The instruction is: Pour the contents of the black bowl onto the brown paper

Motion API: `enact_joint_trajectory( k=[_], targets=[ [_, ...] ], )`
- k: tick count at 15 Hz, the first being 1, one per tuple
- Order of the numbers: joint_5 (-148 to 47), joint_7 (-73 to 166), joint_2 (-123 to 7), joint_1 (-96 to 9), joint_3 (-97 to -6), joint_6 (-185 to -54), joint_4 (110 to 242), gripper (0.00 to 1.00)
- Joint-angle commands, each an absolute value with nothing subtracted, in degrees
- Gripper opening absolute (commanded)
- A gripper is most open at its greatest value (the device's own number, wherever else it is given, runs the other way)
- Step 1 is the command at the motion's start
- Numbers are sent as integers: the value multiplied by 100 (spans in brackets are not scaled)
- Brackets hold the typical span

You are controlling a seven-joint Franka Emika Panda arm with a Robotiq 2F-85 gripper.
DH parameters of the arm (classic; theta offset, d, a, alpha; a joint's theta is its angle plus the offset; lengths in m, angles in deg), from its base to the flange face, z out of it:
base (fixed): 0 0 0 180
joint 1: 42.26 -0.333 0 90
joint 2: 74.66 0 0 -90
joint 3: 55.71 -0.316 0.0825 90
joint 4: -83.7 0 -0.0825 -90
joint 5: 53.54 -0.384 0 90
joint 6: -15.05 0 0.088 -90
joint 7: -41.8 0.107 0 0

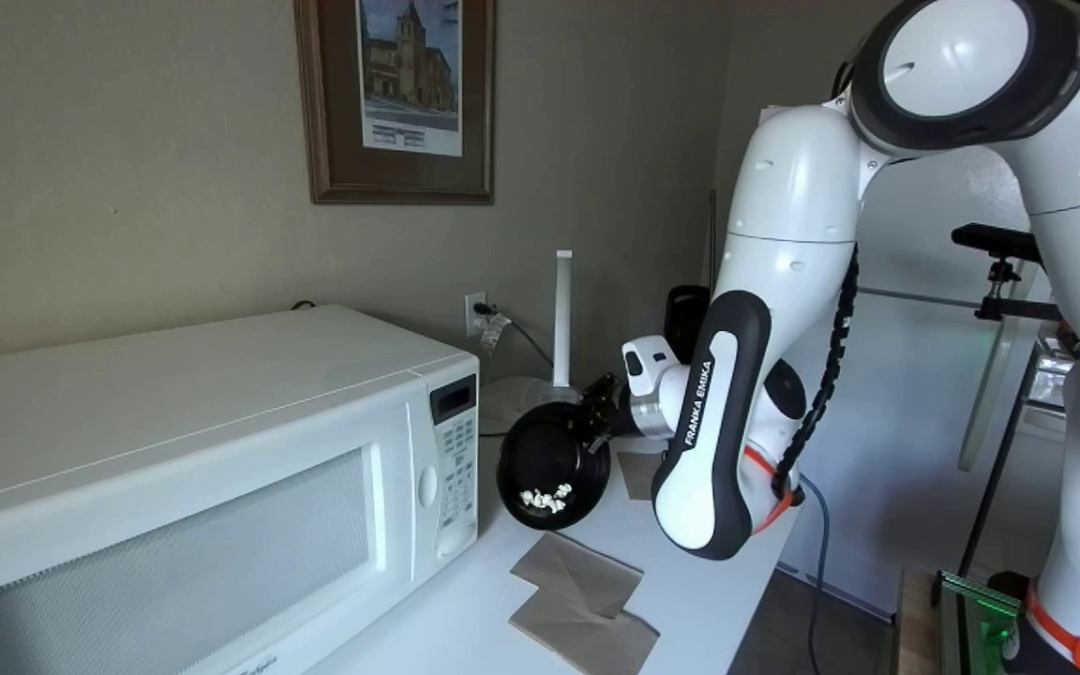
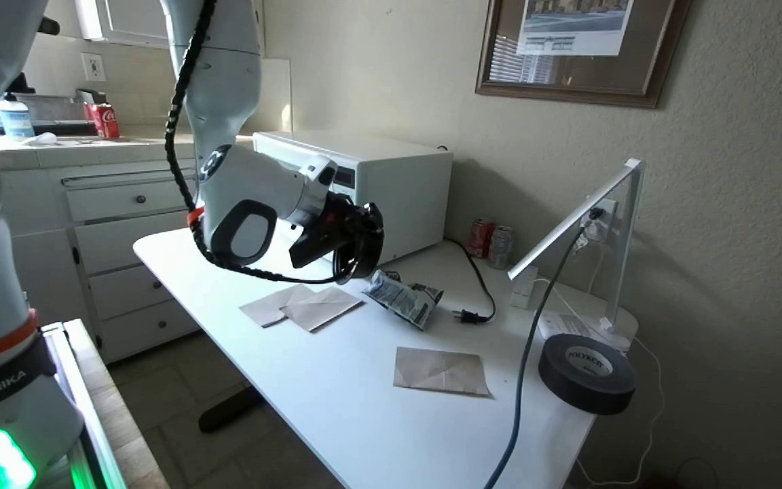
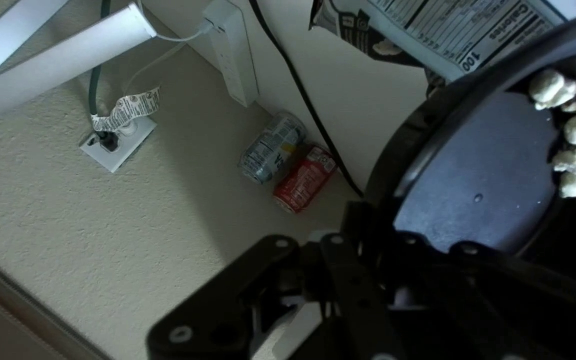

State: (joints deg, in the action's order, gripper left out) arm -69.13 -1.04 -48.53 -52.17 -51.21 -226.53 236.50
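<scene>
Pincer point(image 1: 589, 424): grasping bowl point(image 1: 540, 459)
Popcorn point(image 1: 547, 501): visible only in wrist and an exterior view
Bowl: round, tipped, mouth facing that exterior view
Paper point(image 1: 585, 568): below pincer

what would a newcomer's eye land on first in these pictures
Probably the white Franka arm, looming large in both exterior views. Next comes the black bowl, tilted in its gripper above the white table, with popcorn gathered low inside. The bulky white microwave on the same table may also draw the eye.
</scene>
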Motion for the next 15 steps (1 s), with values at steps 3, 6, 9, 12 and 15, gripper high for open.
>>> enact_joint_trajectory(
  k=[3,6,9,12,15],
  targets=[
    [-6717,-176,-4687,-5301,-4992,-22720,23585,2],
    [-6658,-111,-4585,-5300,-4997,-22856,23624,2],
    [-6628,-134,-4635,-5308,-4992,-22813,23587,2],
    [-6590,-154,-4699,-5306,-4984,-22819,23460,2],
    [-6579,-153,-4746,-5299,-4989,-22804,23386,2]
  ],
)
